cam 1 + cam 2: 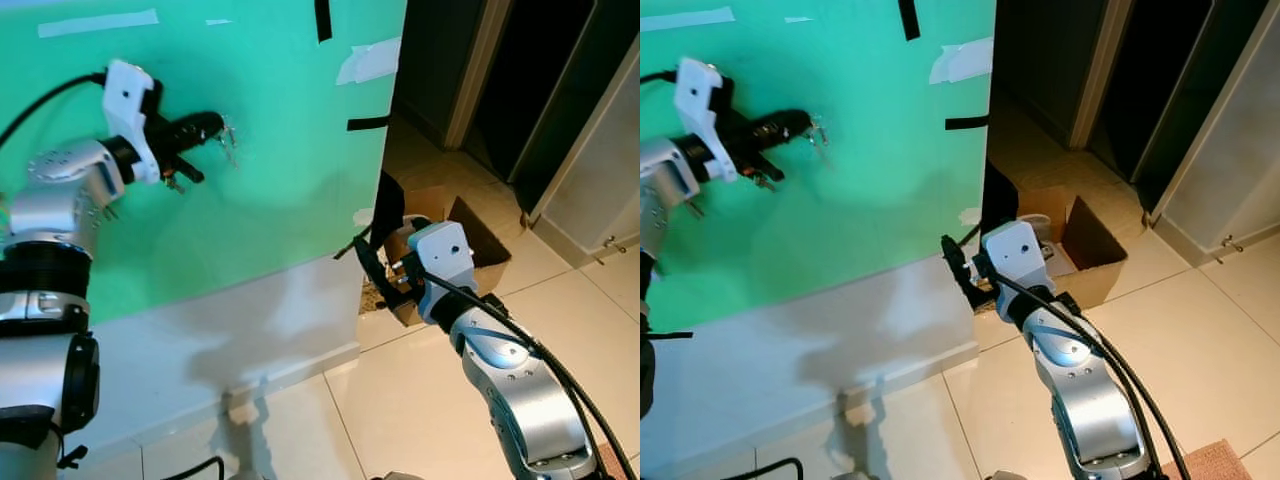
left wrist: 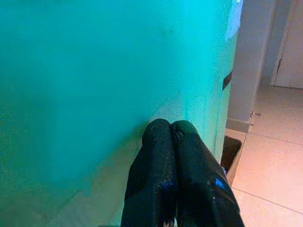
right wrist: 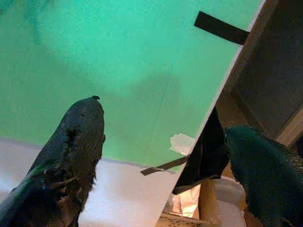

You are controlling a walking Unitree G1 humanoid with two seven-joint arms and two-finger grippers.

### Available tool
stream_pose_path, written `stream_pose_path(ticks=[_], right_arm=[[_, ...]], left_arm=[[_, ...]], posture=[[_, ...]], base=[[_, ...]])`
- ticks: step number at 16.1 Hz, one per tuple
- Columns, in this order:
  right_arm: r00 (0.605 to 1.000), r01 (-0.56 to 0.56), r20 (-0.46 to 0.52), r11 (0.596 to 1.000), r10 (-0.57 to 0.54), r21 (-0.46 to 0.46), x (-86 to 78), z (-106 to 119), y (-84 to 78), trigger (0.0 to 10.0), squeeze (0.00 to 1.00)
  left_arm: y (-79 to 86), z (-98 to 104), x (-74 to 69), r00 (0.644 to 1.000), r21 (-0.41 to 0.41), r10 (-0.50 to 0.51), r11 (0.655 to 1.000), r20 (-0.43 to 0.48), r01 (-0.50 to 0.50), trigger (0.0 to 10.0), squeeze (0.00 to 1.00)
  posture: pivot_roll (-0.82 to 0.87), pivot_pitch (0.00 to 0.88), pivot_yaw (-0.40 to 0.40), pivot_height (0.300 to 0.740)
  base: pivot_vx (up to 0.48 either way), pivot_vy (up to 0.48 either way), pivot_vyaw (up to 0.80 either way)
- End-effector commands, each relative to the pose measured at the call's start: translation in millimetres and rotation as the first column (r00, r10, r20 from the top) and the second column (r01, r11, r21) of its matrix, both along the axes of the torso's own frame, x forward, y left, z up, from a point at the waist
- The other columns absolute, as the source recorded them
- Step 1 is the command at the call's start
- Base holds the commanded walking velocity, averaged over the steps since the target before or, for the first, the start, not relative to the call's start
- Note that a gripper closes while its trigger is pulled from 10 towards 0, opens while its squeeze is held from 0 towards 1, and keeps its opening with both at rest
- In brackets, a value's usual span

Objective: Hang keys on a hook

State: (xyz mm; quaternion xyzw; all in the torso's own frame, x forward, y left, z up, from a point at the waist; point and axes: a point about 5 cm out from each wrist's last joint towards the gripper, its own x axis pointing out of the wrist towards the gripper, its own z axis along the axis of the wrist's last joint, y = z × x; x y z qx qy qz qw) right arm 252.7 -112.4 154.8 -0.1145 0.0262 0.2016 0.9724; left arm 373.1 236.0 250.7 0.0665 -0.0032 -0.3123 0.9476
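Against the green panel, high on the robot's left, the left tool reaches out with its two black fingers pressed together. The keys hang just past its tip, touching or nearly touching the panel; whether the fingers pinch their ring, or a hook carries them, I cannot tell, for the metal is small and thin here. The right tool is held low by the panel's lower right edge, its fingers spread wide with nothing between them. Behind it an open cardboard box stands on the tiled floor; a pale object lies inside, too hidden to name.
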Motion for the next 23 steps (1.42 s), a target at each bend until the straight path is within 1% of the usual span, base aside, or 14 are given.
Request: stream_pose_path(ticks=[1, 2, 3, 5, 7, 10, 14, 17, 18, 20, 23], right_arm=[[1.000, -0.003, -0.004, 1.000, 0.003, -0.004, 0.4, 0.1, 2.0, 10.0, 0.00], [1.000, -0.003, -0.005, 1.000, 0.003, -0.004, 0.5, 0.0, 2.0, 10.0, 0.00], [1.000, -0.003, -0.005, 1.000, 0.003, -0.003, 0.4, -0.1, 2.6, 10.0, 0.00], [1.000, -0.004, -0.005, 1.000, 0.004, -0.001, 0.9, -0.2, 3.2, 10.0, 0.00], [1.000, -0.002, -0.003, 1.000, 0.002, 0.001, 1.2, 0.1, 3.3, 10.0, 0.00], [1.000, 0.001, -0.004, 1.000, -0.001, 0.003, 1.5, -0.2, 3.7, 10.0, 0.00], [1.000, 0.002, -0.003, 1.000, -0.002, 0.006, 3.1, 0.0, 4.7, 10.0, 0.00], [1.000, 0.005, -0.003, 1.000, -0.005, 0.008, 2.8, -0.4, 4.9, 10.0, 0.00], [1.000, 0.007, -0.003, 1.000, -0.007, 0.010, 2.8, -0.4, 5.0, 10.0, 0.00], [1.000, 0.008, -0.002, 1.000, -0.008, 0.012, 2.4, -0.6, 5.5, 10.0, 0.00], [1.000, 0.006, -0.002, 1.000, -0.006, 0.012, 2.1, -0.7, 5.9, 10.0, 0.00]], left_arm=[[3.7, 10.7, -0.2, 0.999, 0.008, 0.014, 1.000, 0.033, -0.015, 10.0, 0.00], [4.1, 10.6, 0.3, 0.999, 0.012, 0.023, 1.000, 0.035, -0.023, 10.0, 0.00], [4.5, 11.6, 2.5, 0.998, 0.002, 0.053, 0.999, 0.043, -0.054, 10.0, 0.00], [2.4, 13.9, 4.1, 0.997, -0.019, 0.056, 0.998, 0.046, -0.055, 10.0, 0.00], [1.1, 14.4, 4.8, 0.998, -0.023, 0.052, 0.998, 0.045, -0.051, 10.0, 0.00], [-3.5, 8.2, 6.0, 0.999, -0.010, 0.036, 0.999, 0.022, -0.036, 10.0, 0.00], [-16.1, -2.6, 8.7, 1.000, -0.008, -0.002, 1.000, -0.021, 0.002, 10.0, 0.00], [-22.0, -5.9, 6.8, 0.998, 0.010, -0.045, 0.999, -0.039, 0.045, 10.0, 0.00], [-22.2, -5.7, 7.0, 0.998, 0.011, -0.041, 0.999, -0.036, 0.041, 10.0, 0.00], [-22.2, 0.5, 9.9, 1.000, -0.012, -0.014, 1.000, -0.026, 0.014, 10.0, 0.00], [-23.5, 4.4, 10.3, 1.000, -0.014, -0.016, 1.000, -0.024, 0.016, 10.0, 0.00]], posture=[[-0.05, 0.000, 0.046, 0.740], [-0.05, 0.000, 0.046, 0.740], [-0.05, 0.000, 0.045, 0.740], [-0.05, 0.000, 0.045, 0.740], [-0.04, 0.000, 0.046, 0.740], [-0.04, 0.000, 0.047, 0.740], [-0.04, 0.000, 0.049, 0.740], [-0.04, 0.000, 0.055, 0.740], [-0.04, 0.000, 0.057, 0.740], [-0.04, 0.000, 0.057, 0.740], [-0.05, 0.000, 0.055, 0.740]], base=[[0.000, 0.000, 0.00], [0.000, 0.000, 0.00], [0.000, 0.000, 0.00], [0.000, 0.000, 0.00], [0.000, 0.000, 0.00], [0.000, 0.000, 0.00], [0.000, 0.000, 0.00], [0.000, 0.000, 0.00], [0.000, 0.000, 0.00], [0.000, 0.000, 0.00], [0.000, 0.000, 0.00]])
